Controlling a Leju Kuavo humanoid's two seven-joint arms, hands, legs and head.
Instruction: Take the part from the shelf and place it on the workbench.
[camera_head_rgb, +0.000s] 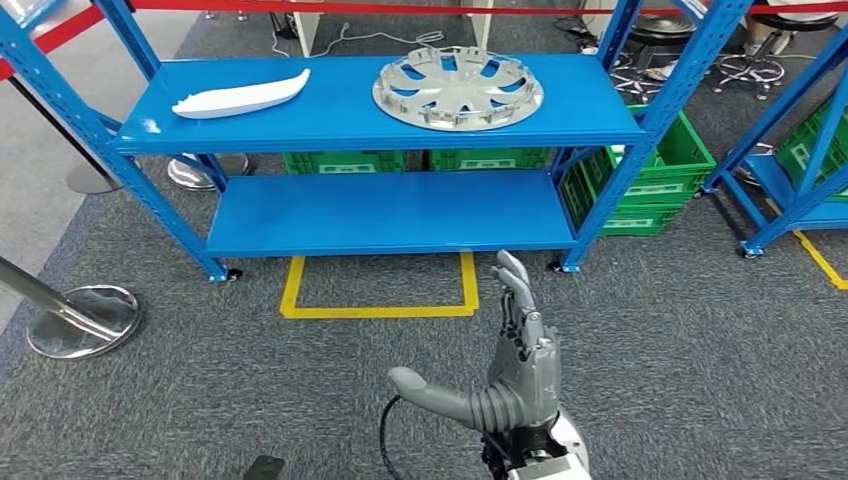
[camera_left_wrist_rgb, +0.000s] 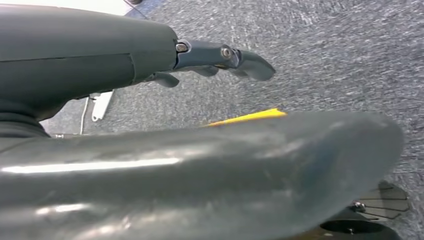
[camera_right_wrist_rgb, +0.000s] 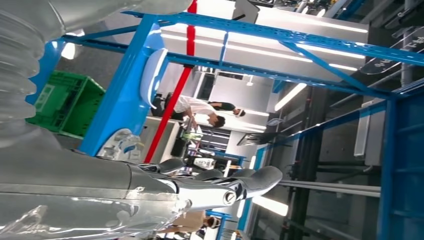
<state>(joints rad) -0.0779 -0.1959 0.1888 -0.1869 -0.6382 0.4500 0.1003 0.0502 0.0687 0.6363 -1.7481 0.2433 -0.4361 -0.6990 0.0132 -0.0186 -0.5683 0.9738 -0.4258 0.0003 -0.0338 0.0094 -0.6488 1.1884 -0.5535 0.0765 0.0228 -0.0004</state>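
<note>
1. Head view: right hand (camera_head_rgb: 520, 350) raised in front of the body, flat and empty, fingers straight and pointing toward the shelf (camera_head_rgb: 380, 125), thumb stuck out to the side.
2. On the top board of the shelf: a white curved part (camera_head_rgb: 243, 96) toward the left, a silver wheel cover (camera_head_rgb: 458, 89) toward the right, well apart from each other.
3. Unclear from the task sentence which of the two is meant; both untouched on the board.
4. Key relation: both lie ahead of and above the right hand; wheel cover nearly straight ahead of the fingers, white curved part off to the left, long axis running along the board from left to right.
5. Right wrist view: right hand (camera_right_wrist_rgb: 220, 187) stretched toward the blue frame, holding nothing.
6. Left wrist view: left hand (camera_left_wrist_rgb: 220, 60) hanging over grey carpet (camera_left_wrist_rgb: 350, 50), fingers lightly bent, spread apart, nothing in them.
7. Likely judgement: right hand nearer to the wheel cover, left arm on the side of the white part; a reach forward and up needed either way.
</note>
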